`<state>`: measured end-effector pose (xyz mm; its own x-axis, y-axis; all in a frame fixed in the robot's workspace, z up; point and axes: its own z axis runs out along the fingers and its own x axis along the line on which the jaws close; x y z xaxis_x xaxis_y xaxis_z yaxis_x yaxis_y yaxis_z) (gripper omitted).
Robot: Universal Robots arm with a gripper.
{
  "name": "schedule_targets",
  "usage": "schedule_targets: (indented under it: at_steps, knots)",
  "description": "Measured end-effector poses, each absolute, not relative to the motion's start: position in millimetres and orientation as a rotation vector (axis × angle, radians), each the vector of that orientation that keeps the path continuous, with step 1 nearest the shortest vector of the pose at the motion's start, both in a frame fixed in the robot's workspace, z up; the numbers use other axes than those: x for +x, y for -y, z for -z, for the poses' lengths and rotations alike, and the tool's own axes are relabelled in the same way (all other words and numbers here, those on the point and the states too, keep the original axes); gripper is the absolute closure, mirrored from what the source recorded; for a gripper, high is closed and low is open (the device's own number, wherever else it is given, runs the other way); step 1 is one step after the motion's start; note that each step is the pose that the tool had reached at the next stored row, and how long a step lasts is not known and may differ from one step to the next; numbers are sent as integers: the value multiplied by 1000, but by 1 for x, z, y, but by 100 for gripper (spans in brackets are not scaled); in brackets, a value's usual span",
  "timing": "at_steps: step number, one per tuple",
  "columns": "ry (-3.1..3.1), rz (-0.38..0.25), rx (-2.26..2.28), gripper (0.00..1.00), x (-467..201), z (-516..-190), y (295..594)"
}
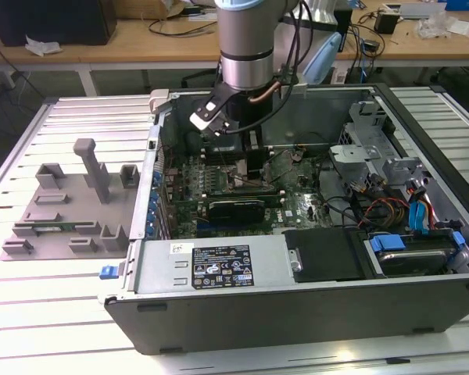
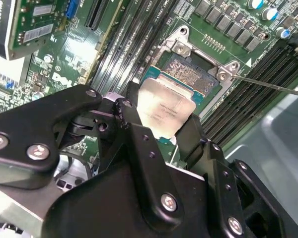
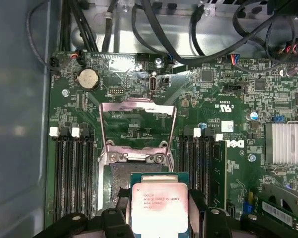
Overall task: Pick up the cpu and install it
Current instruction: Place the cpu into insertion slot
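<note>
The cpu [image 2: 164, 110] [image 3: 159, 204] is a small square chip with a silvery top and a green rim. My gripper [image 2: 161, 126] [image 3: 161, 220] is shut on it, one black finger [image 2: 126, 116] on each of two opposite edges. The chip hangs just above the dark socket [image 2: 194, 74] [image 3: 116, 173] on the green motherboard and partly overlaps it. Whether it touches the socket I cannot tell. The socket's metal frame [image 3: 137, 124] stands flipped open. In the exterior view my gripper [image 1: 252, 158] reaches down into the grey computer case [image 1: 297, 305].
Black memory slots [image 3: 72, 173] [image 3: 198, 168] flank the socket on both sides. A long black card [image 1: 234, 209] lies in front of the socket, and drive cages with cables [image 1: 391, 195] fill the case towards the exterior view's right. A grey parts fixture [image 1: 62, 203] sits outside the case.
</note>
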<state>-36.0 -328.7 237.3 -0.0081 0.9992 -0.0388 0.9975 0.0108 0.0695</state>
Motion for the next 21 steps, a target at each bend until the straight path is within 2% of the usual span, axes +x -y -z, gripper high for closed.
schedule_targets:
  at_steps: [21]
  knots:
    - [-2169,-23,2175,45,-36,-210,311]
